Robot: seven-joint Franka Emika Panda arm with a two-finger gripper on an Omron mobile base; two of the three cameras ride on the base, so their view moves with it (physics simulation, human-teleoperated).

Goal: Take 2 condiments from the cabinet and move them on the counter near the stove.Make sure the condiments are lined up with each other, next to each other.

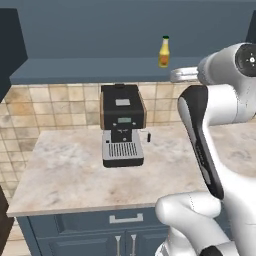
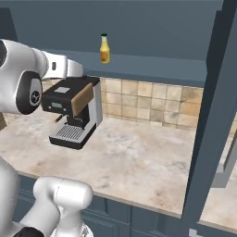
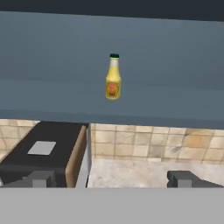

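Left base view: a small yellow-orange bottle (image 1: 164,52) with a dark green cap stands upright on the cabinet shelf (image 1: 90,70), above and right of the black coffee machine (image 1: 122,127) on the counter (image 1: 65,175). Right base view: the bottle (image 2: 104,49) stands alone on the shelf — above the coffee machine (image 2: 71,113). Hand view: the hand (image 3: 112,179) has its fingers wide apart, nothing held, and the bottle (image 3: 113,78) lies well apart — centred above it.
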